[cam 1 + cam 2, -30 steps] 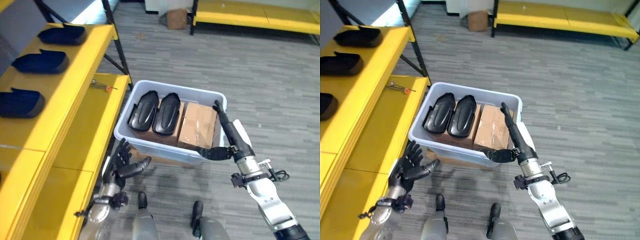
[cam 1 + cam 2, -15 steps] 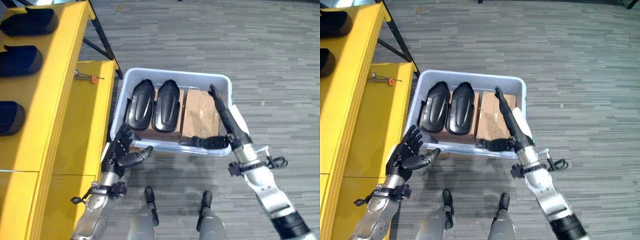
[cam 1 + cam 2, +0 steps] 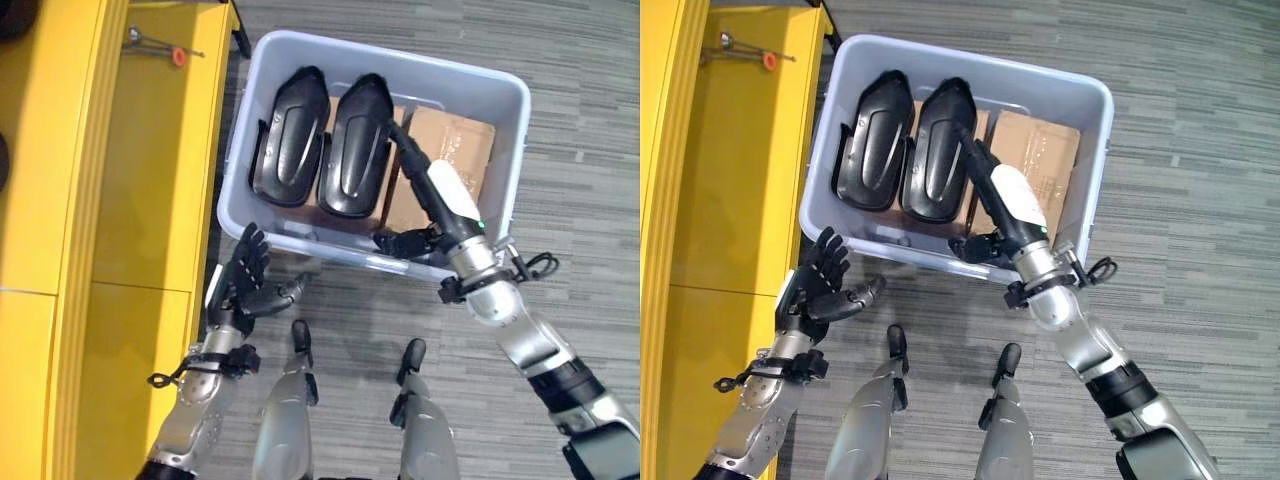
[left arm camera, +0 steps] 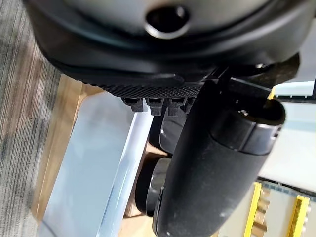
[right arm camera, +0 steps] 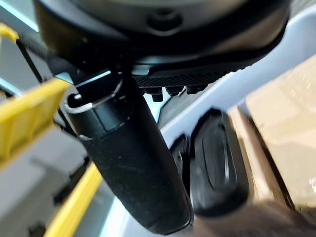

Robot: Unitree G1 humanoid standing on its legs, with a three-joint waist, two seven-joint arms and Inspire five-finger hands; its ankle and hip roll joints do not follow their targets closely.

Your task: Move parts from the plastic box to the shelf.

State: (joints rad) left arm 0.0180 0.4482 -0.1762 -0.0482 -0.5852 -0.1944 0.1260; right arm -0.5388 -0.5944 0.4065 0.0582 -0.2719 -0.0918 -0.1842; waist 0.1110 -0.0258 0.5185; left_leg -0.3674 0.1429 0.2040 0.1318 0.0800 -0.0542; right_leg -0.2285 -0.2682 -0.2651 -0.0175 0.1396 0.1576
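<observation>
Nearest the camera, the dark left hand (image 3: 243,287) is seen raised over the grey plank floor (image 3: 590,150), just short of the near wall of the pale translucent plastic box (image 3: 505,150), with its fingers spread apart and nothing held. Beside it, the dark right hand (image 3: 990,243) is laid over the near rim of the box, its straight fingers (image 3: 408,155) stretched out into the box, across the brown cardboard carton (image 3: 447,150) and alongside the nearer of the two black moulded plastic shell parts (image 3: 355,150); no grasp is formed. The second black shell part (image 3: 288,145) is lying next to the first, and both are resting on cardboard inside the box. To the robot's left of the box, the yellow metal shelf (image 3: 150,180) is seen, with a small orange-handled tool (image 3: 160,48) lying on its far end. In the left wrist view, a strip of light wood (image 4: 61,128) under the box wall is shown, which is barely made out from the head cameras. In the right wrist view, one shell part (image 5: 217,163) is seen close up beyond the right thumb (image 5: 133,168). Whether the right fingertips are touching the shell part cannot be told, and the upper shelf level is cut off at the edge.
</observation>
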